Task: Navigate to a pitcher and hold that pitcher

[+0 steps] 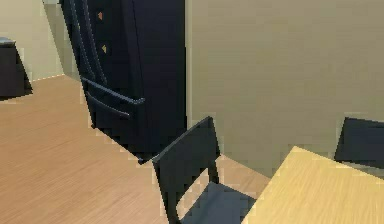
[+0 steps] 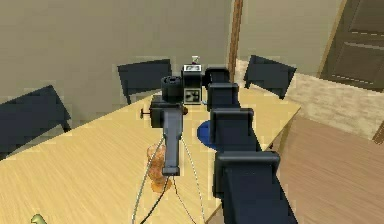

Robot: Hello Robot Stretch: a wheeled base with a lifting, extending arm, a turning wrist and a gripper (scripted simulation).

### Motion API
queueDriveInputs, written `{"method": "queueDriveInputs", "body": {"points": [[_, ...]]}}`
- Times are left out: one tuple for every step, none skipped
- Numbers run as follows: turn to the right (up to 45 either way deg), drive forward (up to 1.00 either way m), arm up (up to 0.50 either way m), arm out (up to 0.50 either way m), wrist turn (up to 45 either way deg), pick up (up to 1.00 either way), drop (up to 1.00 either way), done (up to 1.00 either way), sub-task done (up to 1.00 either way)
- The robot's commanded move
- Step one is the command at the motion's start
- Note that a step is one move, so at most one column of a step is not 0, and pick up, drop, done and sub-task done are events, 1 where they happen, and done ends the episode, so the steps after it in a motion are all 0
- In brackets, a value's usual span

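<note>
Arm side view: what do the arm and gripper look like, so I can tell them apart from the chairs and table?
The arm is a dark square bar made of boxy, stepped segments. At its far end stand two small white squares with black marks. Left of them is the gripper: a dark grey, blocky body with two thin fingers.

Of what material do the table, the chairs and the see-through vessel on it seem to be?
Table: probably pale wood, matte; even yellow-tan surface with no shine.
Chairs: dark, matte, flat back panels; painted wood or plastic, the look leaves it open.
Vessel: glass or clear plastic; the tabletop shows through its orange-tinted wall.
</note>
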Motion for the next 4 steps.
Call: {"method": "queueDriveInputs", "body": {"points": [[0.0,0.00,0.00,0.00,45.0,0.00,0.00,0.00,0.00],[0.0,0.00,0.00,0.00,45.0,0.00,0.00,0.00,0.00],[0.0,0.00,0.00,0.00,45.0,0.00,0.00,0.00,0.00],[0.0,0.00,0.00,0.00,18.0,0.00,0.00,0.00,0.00]]}}
